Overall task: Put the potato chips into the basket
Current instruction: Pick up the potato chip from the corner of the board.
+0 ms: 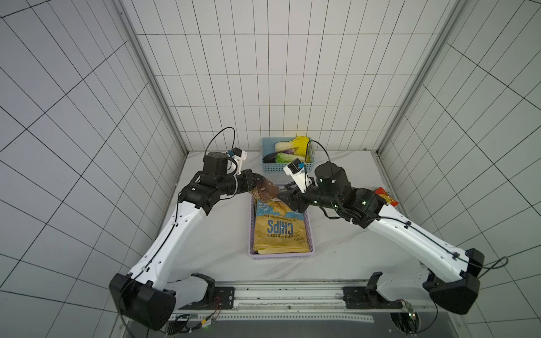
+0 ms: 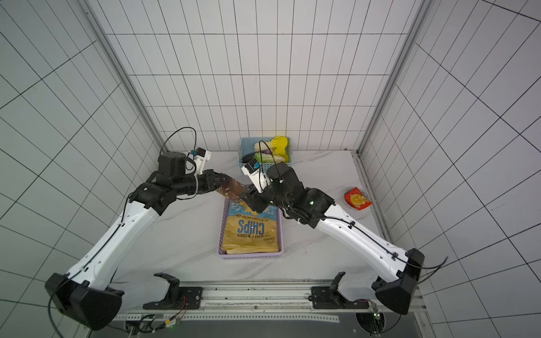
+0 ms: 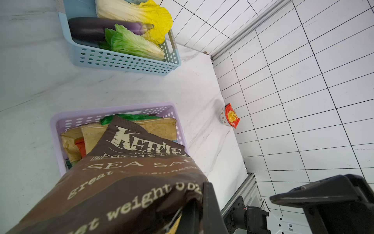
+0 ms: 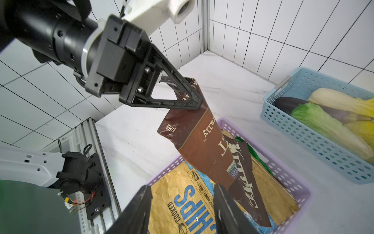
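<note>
Left gripper clamped on Kettle bag, tilted over the basket at its far end; my right gripper above it too, jaws apart.

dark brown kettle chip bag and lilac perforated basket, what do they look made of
Dark brown Kettle chip bag: probably thin matte plastic film; it creases and folds sharply. Lilac perforated basket: moulded plastic, smooth with a soft sheen, by its even rounded holes.
</note>
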`<move>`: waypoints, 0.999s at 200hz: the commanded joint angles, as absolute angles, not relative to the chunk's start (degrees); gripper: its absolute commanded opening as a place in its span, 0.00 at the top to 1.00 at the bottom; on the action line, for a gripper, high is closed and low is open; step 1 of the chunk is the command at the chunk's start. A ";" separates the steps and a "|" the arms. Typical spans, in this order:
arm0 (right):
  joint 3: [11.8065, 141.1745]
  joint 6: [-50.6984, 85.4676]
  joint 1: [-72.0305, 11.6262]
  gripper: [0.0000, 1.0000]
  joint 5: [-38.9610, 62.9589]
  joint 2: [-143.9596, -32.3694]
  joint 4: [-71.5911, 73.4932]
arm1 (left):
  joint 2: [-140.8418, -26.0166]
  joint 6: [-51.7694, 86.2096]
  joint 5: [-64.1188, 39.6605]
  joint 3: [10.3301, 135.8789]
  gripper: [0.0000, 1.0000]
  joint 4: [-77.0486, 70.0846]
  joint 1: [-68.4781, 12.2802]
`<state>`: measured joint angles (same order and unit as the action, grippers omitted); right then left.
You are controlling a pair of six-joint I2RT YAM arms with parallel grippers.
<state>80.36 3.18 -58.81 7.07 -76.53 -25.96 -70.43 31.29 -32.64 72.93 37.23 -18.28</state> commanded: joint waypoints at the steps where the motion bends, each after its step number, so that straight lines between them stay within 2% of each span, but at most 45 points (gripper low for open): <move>1: 81.05 -5.17 -62.77 0.43 -3.44 -77.56 -22.89 | -70.36 31.38 -33.57 73.57 1.00 34.72 -18.52; 32: 82.08 -8.95 -66.11 0.42 -9.52 -80.57 -21.44 | -70.25 31.38 -33.82 73.48 1.00 34.72 -18.52; 86: 87.11 -11.32 -67.23 0.44 -16.85 -87.08 -22.25 | -69.87 31.03 -34.15 73.47 1.00 34.72 -18.53; 140: 92.17 -13.62 -67.24 0.52 -18.13 -92.14 -22.37 | -69.70 31.25 -34.76 73.38 1.00 34.54 -18.50; 175: 93.78 -13.58 -67.16 0.73 -19.24 -93.86 -22.29 | -69.47 31.16 -35.07 73.39 1.00 34.52 -18.46; 200: 93.41 -13.10 -67.15 0.96 -19.99 -92.92 -21.77 | -69.30 30.85 -35.15 73.65 1.00 34.46 -18.29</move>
<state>91.31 -13.39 -67.11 -18.17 -93.23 -23.81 -70.48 31.51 -32.56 72.93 37.10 -17.80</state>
